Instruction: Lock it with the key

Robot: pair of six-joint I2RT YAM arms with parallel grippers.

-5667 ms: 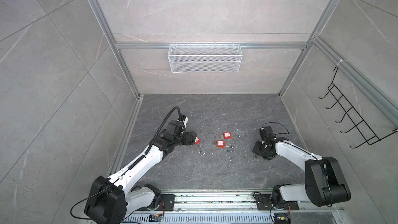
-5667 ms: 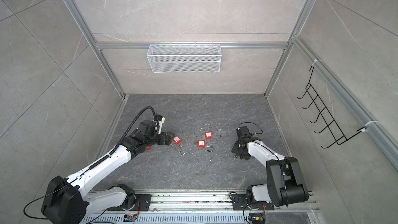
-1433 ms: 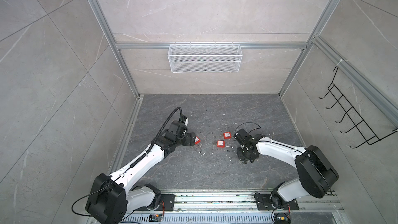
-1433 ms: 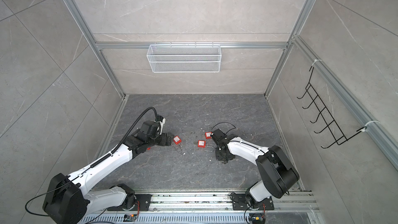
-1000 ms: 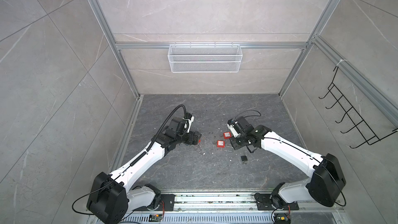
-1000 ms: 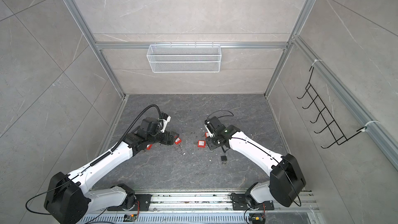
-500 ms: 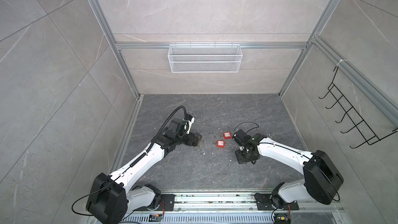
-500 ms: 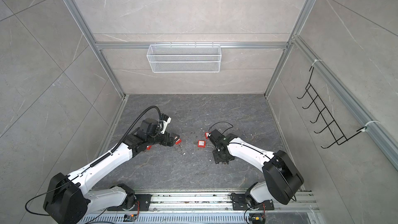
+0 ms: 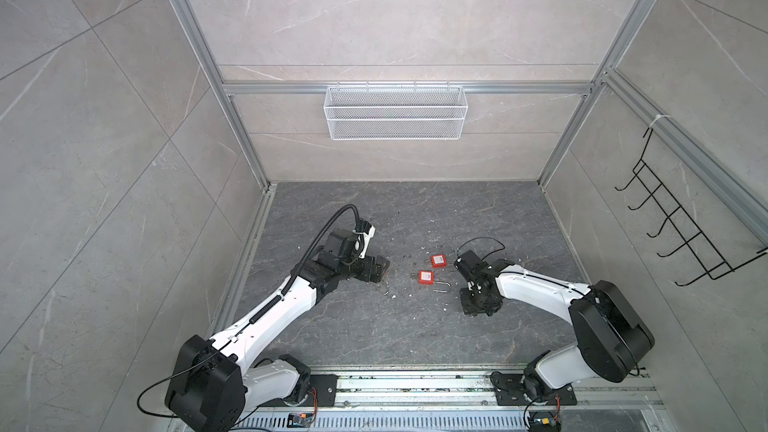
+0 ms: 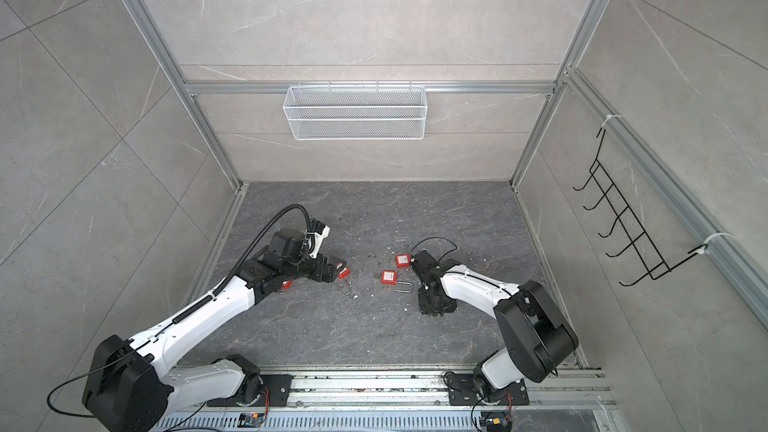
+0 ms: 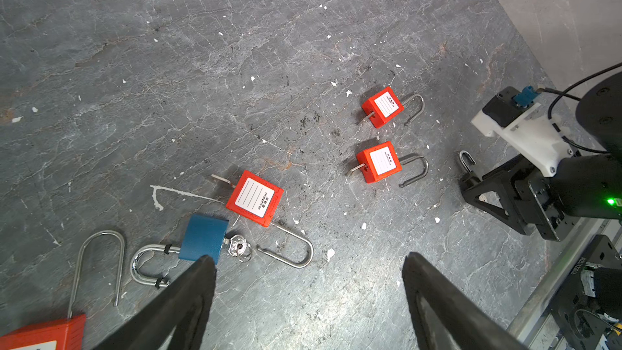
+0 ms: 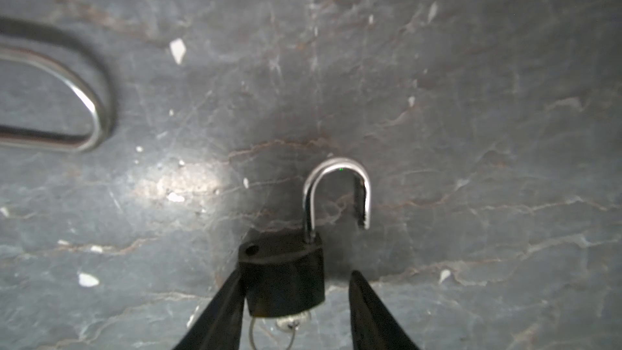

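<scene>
A small black padlock (image 12: 284, 277) lies on the floor with its shackle (image 12: 336, 190) swung open and a key (image 12: 289, 323) on a ring in its base. My right gripper (image 12: 296, 276) is open around the lock body. One finger touches it; the other stands off with a gap. In both top views this gripper (image 9: 476, 309) (image 10: 434, 305) points down at the floor and hides the lock. My left gripper (image 11: 308, 259) is wide open and holds nothing. One fingertip is next to a blue padlock (image 11: 203, 239) with a key (image 11: 238, 247) in it.
Three red padlocks (image 11: 254, 198) (image 11: 379, 162) (image 11: 383, 107) lie open on the floor between the arms, and another red one (image 11: 43, 335) lies under the left wrist. A wire basket (image 9: 395, 118) hangs on the back wall and a hook rack (image 9: 681, 230) on the right wall.
The right arm swung back from the red padlocks and came down over the black padlock, which lay alone on the floor a second ago. The left arm has hardly moved.
</scene>
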